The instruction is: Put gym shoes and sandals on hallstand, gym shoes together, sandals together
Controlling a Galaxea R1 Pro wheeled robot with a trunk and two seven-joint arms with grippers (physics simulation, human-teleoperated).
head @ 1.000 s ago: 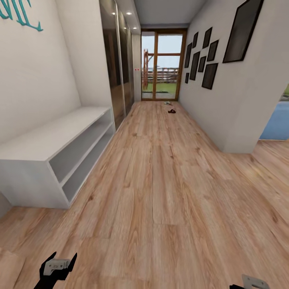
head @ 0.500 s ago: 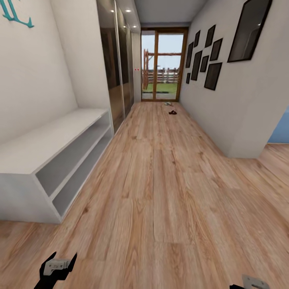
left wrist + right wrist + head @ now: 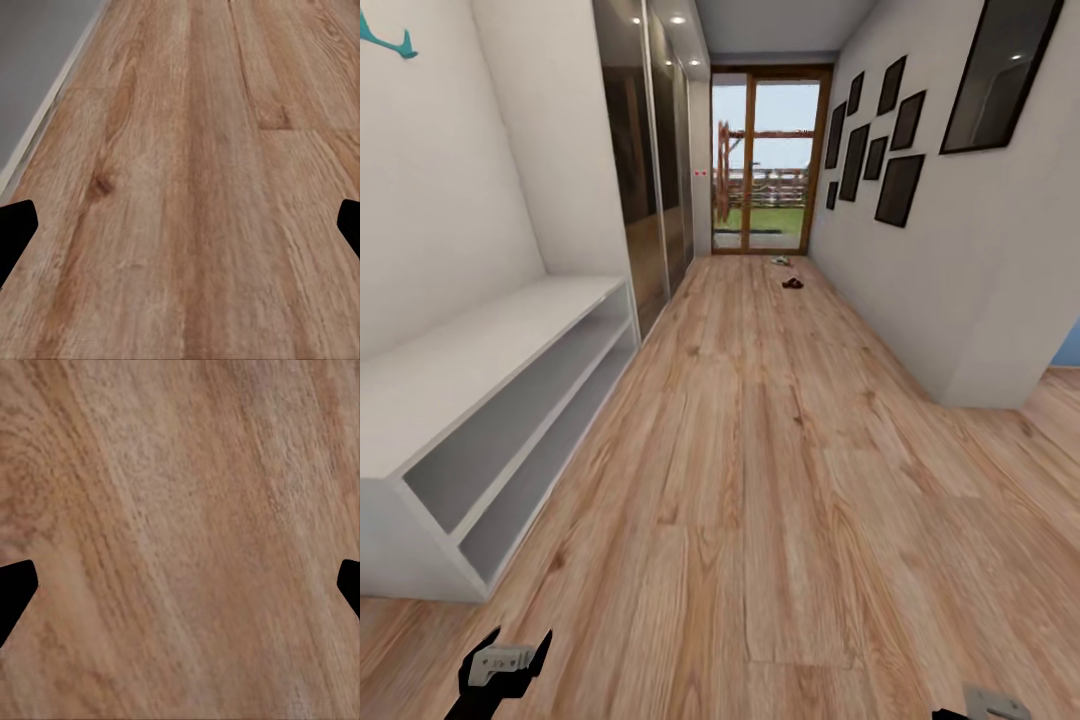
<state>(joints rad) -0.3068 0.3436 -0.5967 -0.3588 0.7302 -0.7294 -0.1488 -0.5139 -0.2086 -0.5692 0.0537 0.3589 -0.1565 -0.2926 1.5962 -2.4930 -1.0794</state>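
Presently, the footwear lay at the far end of the corridor floor [image 3: 760, 450], close to the glass door [image 3: 765, 165] and toward the right wall. I noted a dark brown sandal [image 3: 792, 283] and, just beyond it, a paler item [image 3: 780, 261] that was too small to identify with confidence; it may have been a gym shoe. The remaining shoes I could not make out.

My judgement on handling: the sandals appeared slim and light, with soft straps that would give under a pinch, so the stiffer sole edge or heel would be the sounder hold. A sneaker would likely be bulkier yet still light; the collar or heel counter should serve.

The hallstand [image 3: 480, 340] stood along the left wall, near me, with its two open shelves and flat top bare. It was well apart from the shoes.

The left gripper [image 3: 507, 660] hung low at the near left, fingers spread, holding nothing; its wrist view confirmed tips wide apart over bare planks. The right gripper [image 3: 180, 585] likewise showed its tips wide apart over bare planks.
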